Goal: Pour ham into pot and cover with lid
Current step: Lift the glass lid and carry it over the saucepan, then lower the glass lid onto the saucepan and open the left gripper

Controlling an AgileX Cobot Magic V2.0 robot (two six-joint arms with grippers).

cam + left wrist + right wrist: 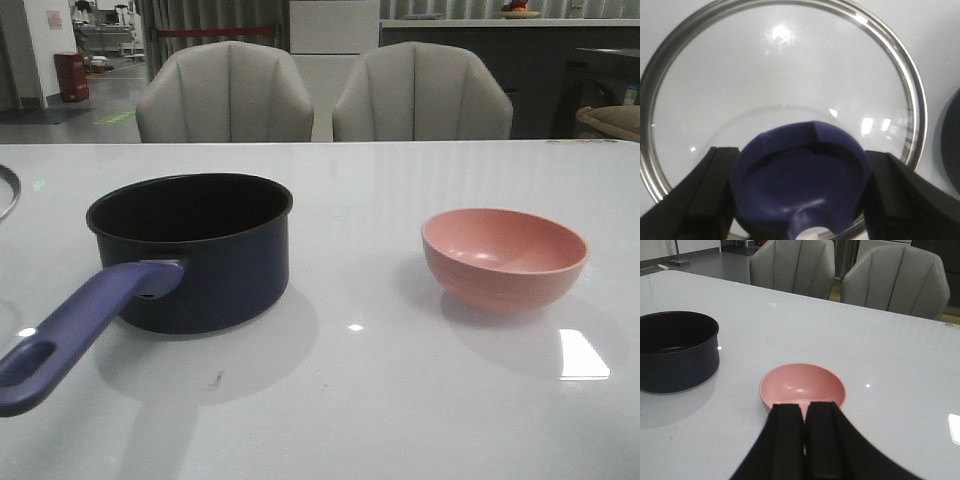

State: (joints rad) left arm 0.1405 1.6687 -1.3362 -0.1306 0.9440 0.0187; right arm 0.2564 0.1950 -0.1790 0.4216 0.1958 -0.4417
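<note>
While front view misses it, left jaws straddle lid (785,100) knob | right jaws closed

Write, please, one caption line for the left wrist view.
Left gripper straddles the blue knob of the glass lid held above the white table.

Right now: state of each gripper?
Left gripper: fingers flank the round glass lid's dark blue knob; lid held up.
Right gripper: shut, empty.

Showroom-like hall: padded chairs (225,92), counters (480,25)
</note>
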